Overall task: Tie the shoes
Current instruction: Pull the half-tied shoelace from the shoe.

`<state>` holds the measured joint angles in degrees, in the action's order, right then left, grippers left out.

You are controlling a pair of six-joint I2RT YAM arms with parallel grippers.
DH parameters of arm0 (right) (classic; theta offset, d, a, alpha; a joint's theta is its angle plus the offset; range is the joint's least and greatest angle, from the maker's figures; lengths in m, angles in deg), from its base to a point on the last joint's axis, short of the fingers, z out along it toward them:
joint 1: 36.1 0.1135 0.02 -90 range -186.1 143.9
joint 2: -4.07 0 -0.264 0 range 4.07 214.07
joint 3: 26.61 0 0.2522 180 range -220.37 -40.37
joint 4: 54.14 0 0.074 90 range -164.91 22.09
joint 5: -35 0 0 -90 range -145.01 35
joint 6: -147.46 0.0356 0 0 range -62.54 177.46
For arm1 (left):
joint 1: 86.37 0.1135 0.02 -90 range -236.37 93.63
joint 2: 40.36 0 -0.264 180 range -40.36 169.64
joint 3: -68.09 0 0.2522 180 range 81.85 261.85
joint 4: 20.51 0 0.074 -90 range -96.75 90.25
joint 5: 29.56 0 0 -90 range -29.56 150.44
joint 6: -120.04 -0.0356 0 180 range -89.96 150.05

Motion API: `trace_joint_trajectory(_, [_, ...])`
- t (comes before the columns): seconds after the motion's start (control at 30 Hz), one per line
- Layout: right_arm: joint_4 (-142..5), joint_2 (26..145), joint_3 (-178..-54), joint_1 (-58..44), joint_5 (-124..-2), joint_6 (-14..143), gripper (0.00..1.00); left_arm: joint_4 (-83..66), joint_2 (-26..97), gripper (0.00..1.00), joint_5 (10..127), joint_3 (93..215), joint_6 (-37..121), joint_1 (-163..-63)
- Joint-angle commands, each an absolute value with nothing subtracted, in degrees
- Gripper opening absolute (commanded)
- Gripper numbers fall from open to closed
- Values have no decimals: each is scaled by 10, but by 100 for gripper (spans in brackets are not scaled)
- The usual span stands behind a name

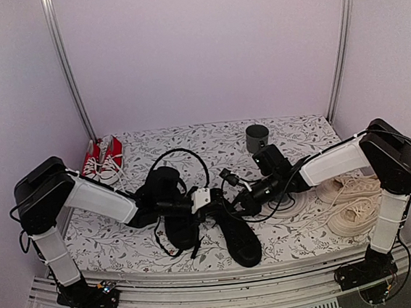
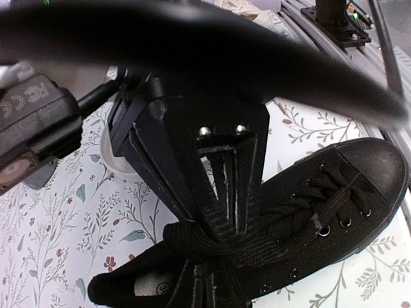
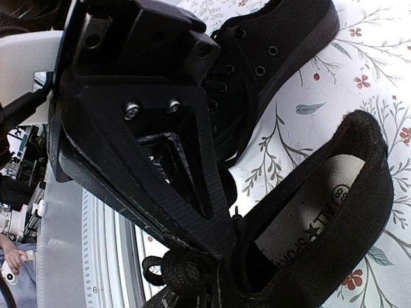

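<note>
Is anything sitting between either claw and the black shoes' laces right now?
Nothing visible does. The left claw is already down on a lace of one black shoe, and the right claw is at the laces of the same black shoe. No other object lies between them.

Red sneakers (image 1: 103, 161): a small pair with white laces, at the worktop's far left corner.
Cream sneakers (image 1: 352, 202): a pair lying at the right edge.
Grey cup (image 1: 257, 137): upright near the back, seemingly open-topped.
Worktop (image 1: 189, 137): white cloth with a leaf-and-flower print.
</note>
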<state>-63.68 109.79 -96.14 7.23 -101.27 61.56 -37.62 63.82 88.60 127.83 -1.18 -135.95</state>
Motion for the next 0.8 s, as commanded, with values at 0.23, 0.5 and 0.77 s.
trace_joint_trajectory(0.23, [-655, 1055, -946, 58, -998, 620, 1, -361, 615, 12, 889, 1268, -20, -1352])
trace_joint_trajectory(0.5, [-693, 1064, -965, 59, -1013, 594, 8, -307, 600, 39, 876, 1264, -41, -1336])
trace_joint_trajectory(0.77, [-714, 1071, -981, 59, -1005, 582, 15, -281, 624, 39, 858, 1287, -48, -1333])
